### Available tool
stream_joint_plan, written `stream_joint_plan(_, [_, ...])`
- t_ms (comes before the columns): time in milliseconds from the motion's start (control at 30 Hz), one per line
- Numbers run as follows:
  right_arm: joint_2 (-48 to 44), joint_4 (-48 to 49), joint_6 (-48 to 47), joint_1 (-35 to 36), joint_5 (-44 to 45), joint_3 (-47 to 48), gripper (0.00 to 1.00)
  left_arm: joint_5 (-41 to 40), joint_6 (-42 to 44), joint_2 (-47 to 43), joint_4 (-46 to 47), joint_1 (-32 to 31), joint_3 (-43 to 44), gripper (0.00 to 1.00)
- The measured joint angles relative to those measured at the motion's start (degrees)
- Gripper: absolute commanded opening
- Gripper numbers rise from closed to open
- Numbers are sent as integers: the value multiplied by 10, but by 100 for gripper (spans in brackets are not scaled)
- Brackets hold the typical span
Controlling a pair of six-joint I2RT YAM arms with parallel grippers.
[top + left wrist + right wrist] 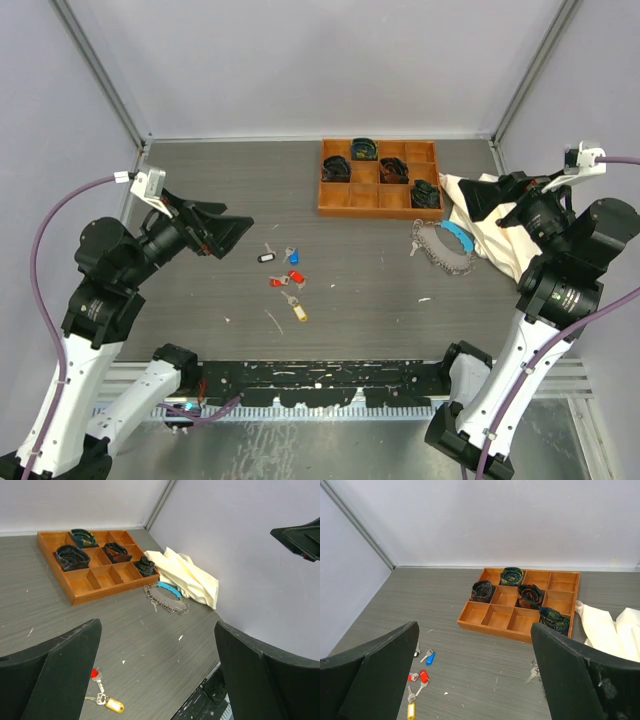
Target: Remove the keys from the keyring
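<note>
Keys (285, 278) lie loose on the grey table (200, 180), scattered in a small cluster out in front of the wooden tray (370, 211), off its left end and well apart from it. Their tags read black, blue, two red and, farthest from the tray, yellow. The keyring (440, 252) lies flat just off the tray's front right corner, a floppy silvery loop with its light-blue segment (459, 236) against the edge of a crumpled cream cloth (492, 238) that sits to the tray's right. At the loop's edge, on its side away from the cloth, at least one small silver key shows; whether it is threaded on the loop cannot be told. Four of the tray's compartments hold dark rolled items (363, 150). The left gripper (235, 217) hangs above the table well to the left of the tray, jaws spread wide with nothing between them. The right gripper (482, 200) hangs over the cloth just right of the tray, likewise spread wide and empty, touching neither cloth nor keyring.
</note>
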Motion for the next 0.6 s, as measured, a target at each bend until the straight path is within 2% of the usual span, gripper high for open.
stream_joint_plan(400, [-2,33,-1,-2,-15,-44,100,16,-14,0,16,0,-40,98])
stream_joint_plan(600, [8,56,-63,-2,-85,-98,100,35,-56,11,80,0,-100,98])
